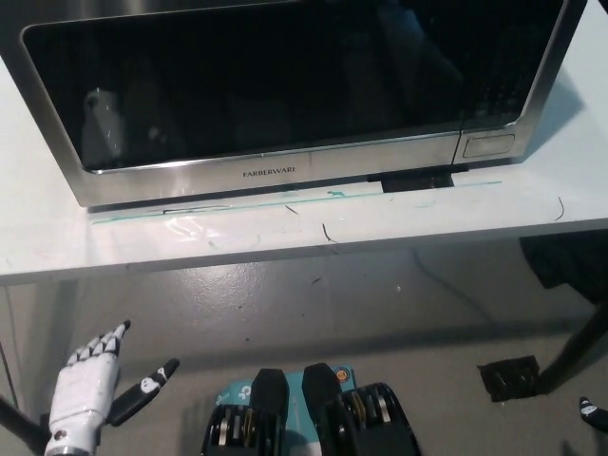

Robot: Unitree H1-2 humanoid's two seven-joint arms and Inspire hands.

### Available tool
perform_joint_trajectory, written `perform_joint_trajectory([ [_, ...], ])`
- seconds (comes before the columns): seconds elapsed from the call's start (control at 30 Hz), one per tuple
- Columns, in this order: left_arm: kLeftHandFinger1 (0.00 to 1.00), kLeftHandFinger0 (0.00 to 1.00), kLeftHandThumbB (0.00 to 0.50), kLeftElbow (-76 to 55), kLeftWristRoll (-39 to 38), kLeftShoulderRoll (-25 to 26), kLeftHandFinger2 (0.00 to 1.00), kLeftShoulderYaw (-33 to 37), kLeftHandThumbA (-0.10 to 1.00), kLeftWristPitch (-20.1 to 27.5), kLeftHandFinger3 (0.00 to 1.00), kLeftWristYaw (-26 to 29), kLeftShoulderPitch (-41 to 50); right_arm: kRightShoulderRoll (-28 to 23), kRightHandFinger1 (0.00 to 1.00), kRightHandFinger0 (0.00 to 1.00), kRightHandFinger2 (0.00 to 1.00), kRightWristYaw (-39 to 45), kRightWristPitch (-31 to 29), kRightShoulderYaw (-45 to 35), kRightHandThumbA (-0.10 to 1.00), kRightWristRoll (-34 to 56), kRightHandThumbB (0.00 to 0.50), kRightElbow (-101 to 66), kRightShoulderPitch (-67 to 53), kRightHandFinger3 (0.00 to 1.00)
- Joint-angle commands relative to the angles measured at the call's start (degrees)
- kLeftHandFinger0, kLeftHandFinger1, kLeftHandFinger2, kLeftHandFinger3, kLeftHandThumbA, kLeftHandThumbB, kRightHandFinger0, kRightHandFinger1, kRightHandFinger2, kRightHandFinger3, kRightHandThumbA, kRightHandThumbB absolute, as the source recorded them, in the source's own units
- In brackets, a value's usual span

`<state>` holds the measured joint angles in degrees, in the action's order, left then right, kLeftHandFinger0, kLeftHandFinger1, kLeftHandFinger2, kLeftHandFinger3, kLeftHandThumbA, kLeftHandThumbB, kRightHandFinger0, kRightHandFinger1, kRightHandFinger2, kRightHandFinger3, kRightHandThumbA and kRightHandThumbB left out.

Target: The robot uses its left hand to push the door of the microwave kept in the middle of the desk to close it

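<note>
A white desk [285, 237] stands over a grey floor [380, 304], bearing the Farberware microwave [285, 95], its dark door [266, 76] flush shut. The white left hand [90, 389] hangs below the desk edge at lower left, fingers spread, holding and touching nothing.

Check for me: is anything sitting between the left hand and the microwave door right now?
Nothing visible is. The left hand hangs low, below the desk edge, fingers apart and holding nothing. The strip of desk in front of the microwave door is bare, and the door already looks flush with the microwave's front.
</note>
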<state>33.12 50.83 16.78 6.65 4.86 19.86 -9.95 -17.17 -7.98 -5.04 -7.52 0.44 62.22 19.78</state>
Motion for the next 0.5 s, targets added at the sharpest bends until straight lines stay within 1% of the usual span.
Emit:
perform_joint_trajectory([
  [0.0, 1.00, 1.00, 0.500, -0.2, -1.7, 0.6, 1.00, 0.7, 1.00, -2.4, 1.00, 1.7, -0.8, -1.4, 1.00, 1.00, 1.00, -0.2, -1.8, -0.5, 0.58, 0.6, 0.000, 0.0, 1.9, 1.00],
  [0.03, 1.00, 1.00, 0.500, -0.4, -1.8, 0.6, 1.00, 0.8, 1.00, -2.9, 1.00, 1.3, -0.7, -1.4, 1.00, 1.00, 1.00, -0.2, -1.9, -0.6, 0.58, 0.6, 0.000, 0.0, 2.0, 1.00],
  [0.1, 1.00, 1.00, 0.500, -3.0, -3.6, 1.0, 1.00, 0.3, 1.00, -5.8, 1.00, -3.9, -0.5, -1.3, 1.00, 1.00, 1.00, -0.3, -2.0, -0.6, 0.58, 0.6, 0.000, 0.2, 2.1, 1.00],
  [0.13, 1.00, 1.00, 0.500, -3.4, -4.2, 1.2, 1.00, 0.3, 1.00, -6.5, 1.00, -5.3, -0.5, -1.3, 1.00, 1.00, 1.00, -0.3, -2.0, -0.6, 0.58, 0.6, 0.000, 0.3, 2.1, 1.00],
  [0.2, 1.00, 1.00, 0.500, -2.7, -4.2, 1.3, 1.00, 0.7, 1.00, -6.5, 1.00, -4.8, -0.8, -1.3, 1.00, 1.00, 1.00, -0.3, -2.0, -0.6, 0.58, 0.6, 0.000, 0.3, 2.1, 1.00],
  [0.23, 1.00, 1.00, 0.500, -0.2, -3.3, 1.6, 1.00, 1.5, 1.00, -5.7, 1.00, -2.9, -1.5, -1.3, 1.00, 1.00, 1.00, -0.3, -2.0, -0.6, 0.58, 0.6, 0.000, 0.3, 2.1, 1.00],
  [0.3, 1.00, 1.00, 0.500, 1.1, -2.7, 2.1, 1.00, 2.7, 1.00, -5.9, 1.00, -2.7, -2.0, -1.3, 1.00, 1.00, 1.00, -0.3, -2.1, -0.6, 0.58, 0.6, 0.000, 0.3, 2.1, 1.00],
  [0.33, 1.00, 1.00, 0.500, 2.7, -3.0, 2.0, 1.00, 2.9, 1.00, -5.4, 1.00, -1.4, -2.4, -1.3, 1.00, 1.00, 1.00, -0.3, -2.1, -0.6, 0.58, 0.6, 0.000, 0.3, 2.1, 1.00],
  [0.37, 1.00, 1.00, 0.500, 2.9, -5.1, 1.0, 1.00, 2.0, 1.00, -6.1, 1.00, -2.5, -2.7, -1.6, 1.00, 1.00, 1.00, -0.1, -2.0, -0.6, 0.58, 0.6, 0.000, 0.5, 2.6, 1.00],
  [0.47, 1.00, 1.00, 0.500, 3.2, -5.9, 0.4, 1.00, 1.8, 1.00, -6.4, 1.00, -2.1, -2.7, -1.7, 1.00, 1.00, 1.00, -0.1, -2.1, -0.6, 0.58, 0.6, 0.000, 0.6, 2.7, 1.00],
])
